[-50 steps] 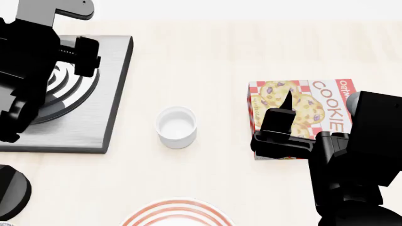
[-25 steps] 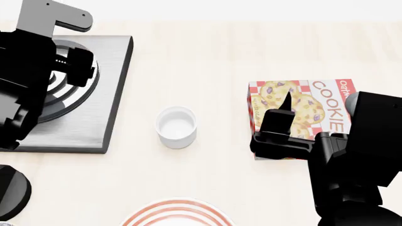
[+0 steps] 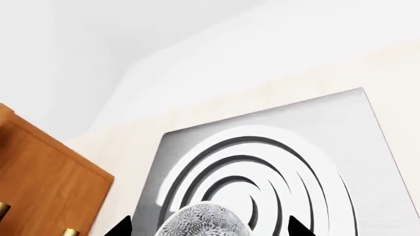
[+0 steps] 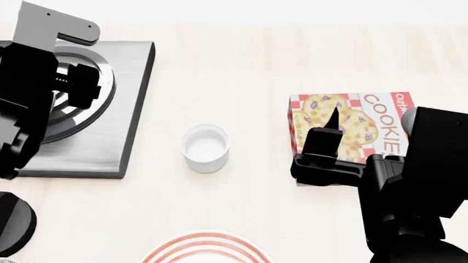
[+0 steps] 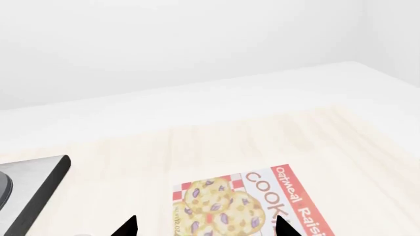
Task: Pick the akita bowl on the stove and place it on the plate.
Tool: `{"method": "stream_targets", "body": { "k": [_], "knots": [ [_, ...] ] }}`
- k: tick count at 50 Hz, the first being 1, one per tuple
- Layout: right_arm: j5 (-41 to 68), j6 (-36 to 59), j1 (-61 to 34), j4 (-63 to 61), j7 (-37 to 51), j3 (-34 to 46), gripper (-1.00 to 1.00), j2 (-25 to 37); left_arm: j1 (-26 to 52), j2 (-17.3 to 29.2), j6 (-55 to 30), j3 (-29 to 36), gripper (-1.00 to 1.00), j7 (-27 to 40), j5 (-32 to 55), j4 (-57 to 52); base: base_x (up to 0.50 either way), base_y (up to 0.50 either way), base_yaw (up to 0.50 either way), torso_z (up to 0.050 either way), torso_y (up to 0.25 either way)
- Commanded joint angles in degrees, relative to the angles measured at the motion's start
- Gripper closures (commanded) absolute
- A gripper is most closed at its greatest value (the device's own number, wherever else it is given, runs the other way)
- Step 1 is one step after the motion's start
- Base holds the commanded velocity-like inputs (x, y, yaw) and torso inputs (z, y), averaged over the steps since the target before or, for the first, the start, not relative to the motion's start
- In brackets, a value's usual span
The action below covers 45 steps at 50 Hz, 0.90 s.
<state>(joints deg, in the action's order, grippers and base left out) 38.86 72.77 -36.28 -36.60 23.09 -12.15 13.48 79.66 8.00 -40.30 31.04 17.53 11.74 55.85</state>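
A: Listing the left side first: the left gripper (image 3: 206, 230) hangs over the stove (image 4: 124, 109) at the upper left of the head view. Its two black fingertips (image 3: 121, 227) stand spread on either side of the akita bowl (image 3: 204, 221); it is not clamped, and whether the tips touch the bowl cannot be told.

B: Bowl position?

A: Speckled, low in the left wrist view, sitting on the burner rings (image 3: 262, 162). In the head view the arm covers it.

B: Right side?

A: Right gripper (image 5: 206, 227): tips apart, nothing between them, poised above the cookie box (image 4: 351, 129) at centre right.

B: Remaining items?

A: Plain white cup (image 4: 205, 148), mid-frame, between stove and box. Plate (image 4: 205, 249) with red rings, cut off by the bottom edge. Wooden cabinet (image 3: 39, 182) beside the stove, left wrist view only.
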Motion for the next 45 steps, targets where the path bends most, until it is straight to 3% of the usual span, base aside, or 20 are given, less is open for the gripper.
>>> {"method": "stream_targets", "body": {
  "k": [1, 45],
  "knots": [
    [0.2, -0.5, 0.1, 0.3, 0.2, 0.3, -1.00, 0.3, -1.0, 0.4, -0.1, 0.1, -1.00, 0.4, 0.1, 0.1, 0.00, 0.00, 0.00, 0.000, 0.000],
    [1.5, -1.7, 0.5, 0.8, 1.3, 0.9, -1.00, 1.0, -3.3, 0.8, -1.0, 0.3, -1.00, 0.4, 1.0, 1.5, 0.00, 0.00, 0.00, 0.000, 0.000]
  ]
}}
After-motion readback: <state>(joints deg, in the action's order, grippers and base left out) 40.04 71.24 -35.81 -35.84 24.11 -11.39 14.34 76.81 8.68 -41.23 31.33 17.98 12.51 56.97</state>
